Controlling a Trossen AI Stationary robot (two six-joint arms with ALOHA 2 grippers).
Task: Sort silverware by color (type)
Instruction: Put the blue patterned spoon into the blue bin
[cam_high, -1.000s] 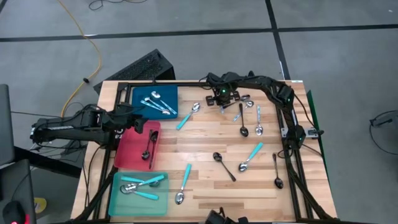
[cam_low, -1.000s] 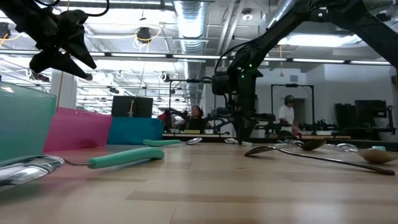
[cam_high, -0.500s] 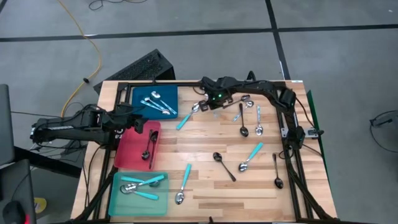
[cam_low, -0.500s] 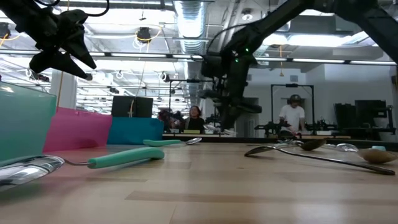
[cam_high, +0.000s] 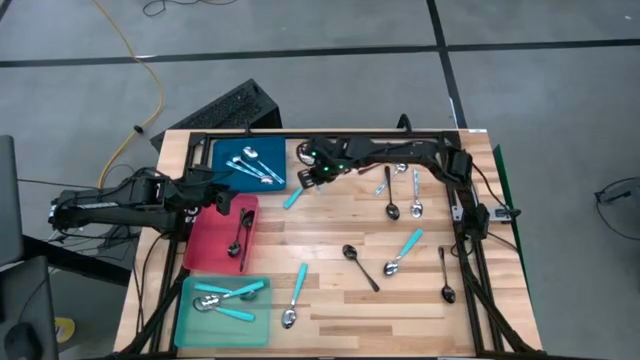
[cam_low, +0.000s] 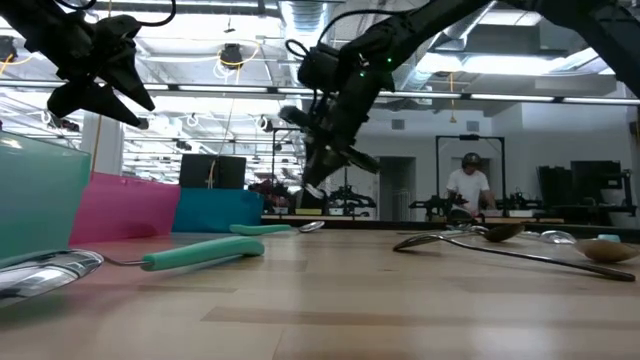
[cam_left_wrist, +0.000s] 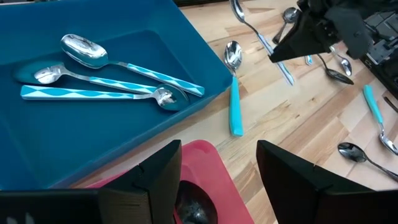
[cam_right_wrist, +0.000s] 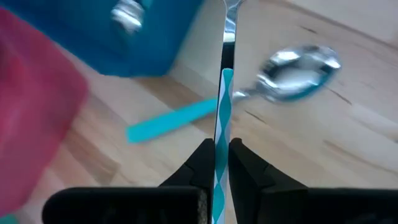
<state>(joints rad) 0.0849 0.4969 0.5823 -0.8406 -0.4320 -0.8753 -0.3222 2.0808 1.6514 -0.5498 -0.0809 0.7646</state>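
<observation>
My right gripper is clamped on a silver spoon up by the blue tray, left gripper spread open over the red tray.

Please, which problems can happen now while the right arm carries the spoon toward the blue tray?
1. The right gripper pinches the shiny silver spoon with a patterned handle partway along that handle; it could swing or slip out.
2. The blue flat tray already holds three silver spoons; a drop may bounce out.
3. The turquoise-handled spoon lies just below the path and could be knocked.
</observation>
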